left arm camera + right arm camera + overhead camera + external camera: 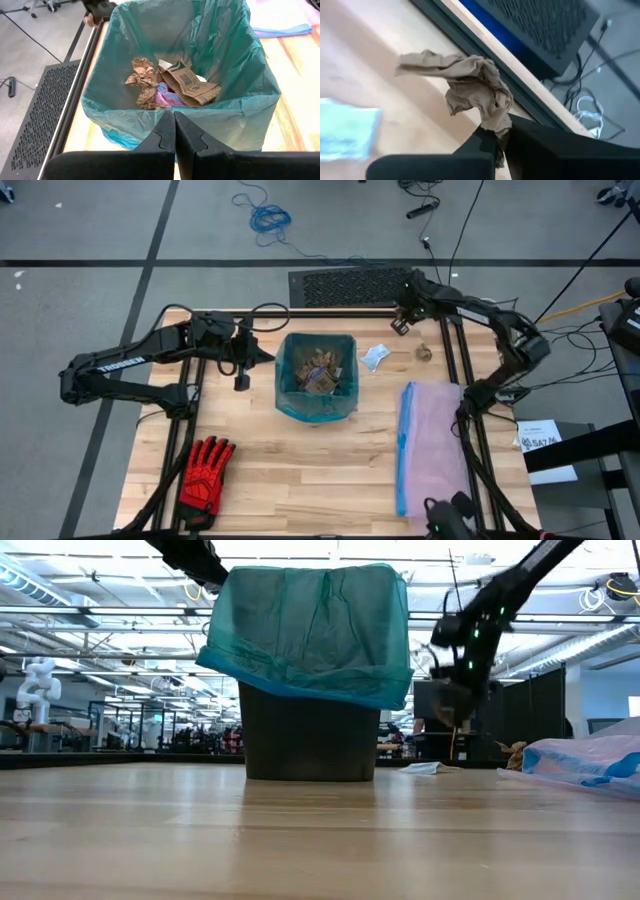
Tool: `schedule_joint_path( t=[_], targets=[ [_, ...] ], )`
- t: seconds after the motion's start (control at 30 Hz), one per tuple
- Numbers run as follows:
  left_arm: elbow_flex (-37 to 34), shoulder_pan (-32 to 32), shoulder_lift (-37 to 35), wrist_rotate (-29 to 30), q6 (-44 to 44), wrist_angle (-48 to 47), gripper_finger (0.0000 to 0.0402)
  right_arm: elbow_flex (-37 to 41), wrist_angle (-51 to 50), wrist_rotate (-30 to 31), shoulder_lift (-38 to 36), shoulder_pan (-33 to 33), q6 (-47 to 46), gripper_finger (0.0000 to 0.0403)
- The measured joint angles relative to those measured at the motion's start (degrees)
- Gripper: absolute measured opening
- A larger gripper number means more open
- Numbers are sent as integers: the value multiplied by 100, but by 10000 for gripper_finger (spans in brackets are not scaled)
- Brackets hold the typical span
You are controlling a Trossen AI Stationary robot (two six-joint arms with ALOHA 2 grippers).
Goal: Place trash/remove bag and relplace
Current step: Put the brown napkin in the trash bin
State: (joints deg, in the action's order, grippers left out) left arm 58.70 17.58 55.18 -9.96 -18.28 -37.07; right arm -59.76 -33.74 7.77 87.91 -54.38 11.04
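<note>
Right wrist view: right tool [502,137] pinching a crumpled brown paper lump [470,90] near the tabletop's [300,480] far edge. Bag [315,375] lines the bin (trash inside). Left tool [175,127] closed, empty, beside it.

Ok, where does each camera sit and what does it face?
High: overhead, looking down; both arms, bag, glove.
Low: table height, facing the room; bag, arms above.
Left wrist: left gripper shut, facing the bag's trash.
Right wrist: right gripper pinching a paper lump.
All but the right wrist share the bag.
</note>
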Motion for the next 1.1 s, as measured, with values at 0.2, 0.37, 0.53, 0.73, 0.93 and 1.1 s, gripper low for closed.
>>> schedule_joint_path(
  t=[0.2, 0.37, 0.53, 0.73, 0.93, 1.1],
  targets=[
    [0, 0, 2, 0, -2, 1, 0, -1, -17, -207, -1106, 776, -175, 1],
    [0, 0, 2, 0, -2, 5, 0, -3, 87, -236, -1850, 1644, -290, 1],
    [0, 0, 2, 0, -4, 7, 0, -7, 661, -385, -2256, 2607, -418, 0],
    [0, 0, 2, 0, -7, 7, 0, -141, 1807, -634, -2134, 3493, -613, 0],
    [0, 0, 2, 0, -9, 7, 0, -593, 2287, -673, -1442, 3930, -649, 29],
    [0, 0, 2, 2, -9, 7, 0, -1149, 2014, -664, -540, 3999, -517, 92]
  ],
)
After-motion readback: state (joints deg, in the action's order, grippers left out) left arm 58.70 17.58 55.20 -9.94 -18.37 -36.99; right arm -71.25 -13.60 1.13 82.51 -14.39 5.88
